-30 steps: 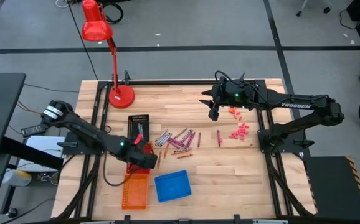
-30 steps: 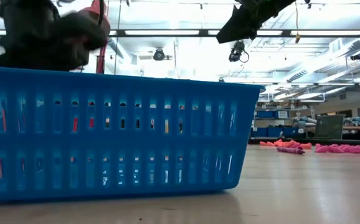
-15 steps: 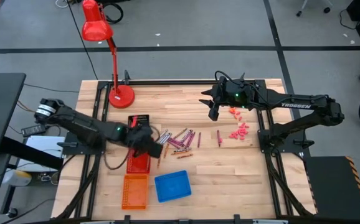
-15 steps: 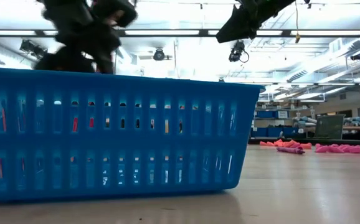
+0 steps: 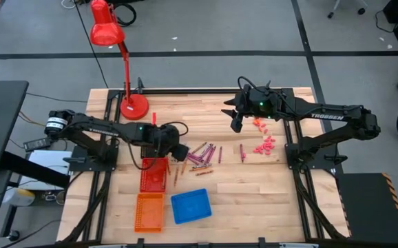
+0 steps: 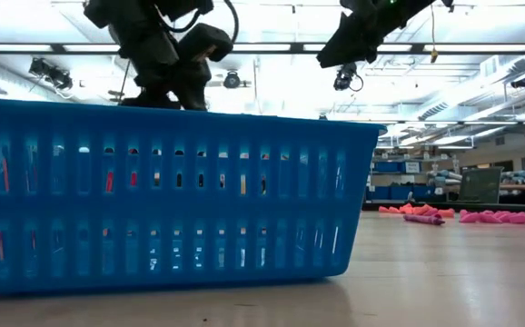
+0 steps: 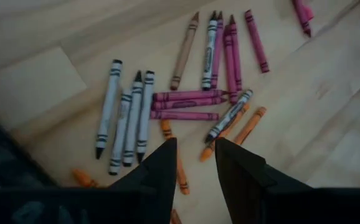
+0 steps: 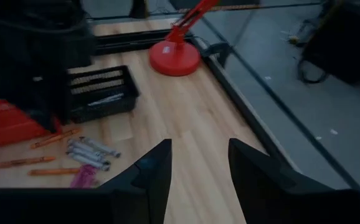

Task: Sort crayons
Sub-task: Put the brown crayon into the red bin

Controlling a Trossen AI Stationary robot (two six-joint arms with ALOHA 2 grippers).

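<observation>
1. Wooden bench (image 5: 254,186) carries the crayons (image 5: 197,156), which lie loose in a scattered cluster near its middle, between the two arms. Grey, magenta, brown and orange sticks are mixed together, some touching, some crossed.

2. The left hand (image 5: 178,151) hovers at the cluster's edge, just beside the red basket (image 5: 153,175). In the left wrist view its fingers (image 7: 158,171) stand slightly apart with nothing between them, pointing down at the orange crayons (image 7: 233,134) and at the grey crayons (image 7: 125,119) lying side by side.

3. The right hand (image 5: 235,122) waits above the far side of the bench, near small pink bits (image 5: 263,143). Its fingers (image 8: 152,174) are spread and empty.

4. Four baskets sit at the left arm's side: a black basket (image 5: 153,131), the red one, an orange basket (image 5: 149,211) and a blue basket (image 5: 191,206). The low view shows little beyond the blue basket's slotted wall (image 6: 172,195).

5. Judged from this, the step in hand is the reach for another crayon; much of the pile is not yet sorted.

6. The next move calls for choosing one stick that lies clear of its neighbours, turning the wrist so the fingers cross its length, lowering until the tips straddle it, and closing gently. The packed grey sticks and crossed magenta ones risk a double pick.
</observation>
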